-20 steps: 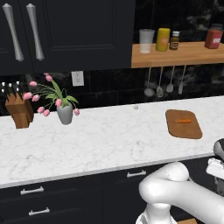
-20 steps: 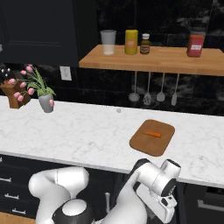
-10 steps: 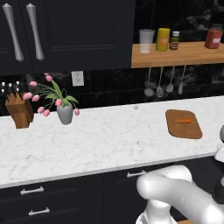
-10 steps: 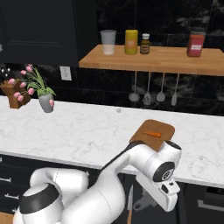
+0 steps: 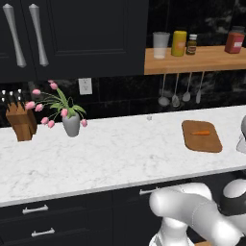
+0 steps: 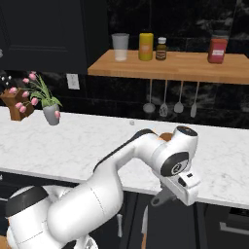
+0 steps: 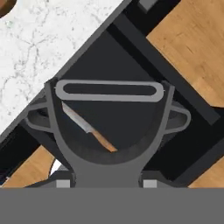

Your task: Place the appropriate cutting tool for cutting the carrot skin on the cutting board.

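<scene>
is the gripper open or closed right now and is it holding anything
Shut on a peeler. In the hand view the gripper clamps its grey handle, the Y-shaped head and blade just ahead, below the counter edge.

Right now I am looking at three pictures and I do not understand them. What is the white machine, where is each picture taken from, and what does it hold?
The white machine is a robot arm in a computer-drawn kitchen. Two pictures come from cameras behind it, one on its left and one on its right. The third looks along its gripper. On the marble counter stand a knife block and a vase of flowers, and a carrot lies on a wooden board. The gripper is shut on a grey peeler; a knife lies beyond it.
</scene>
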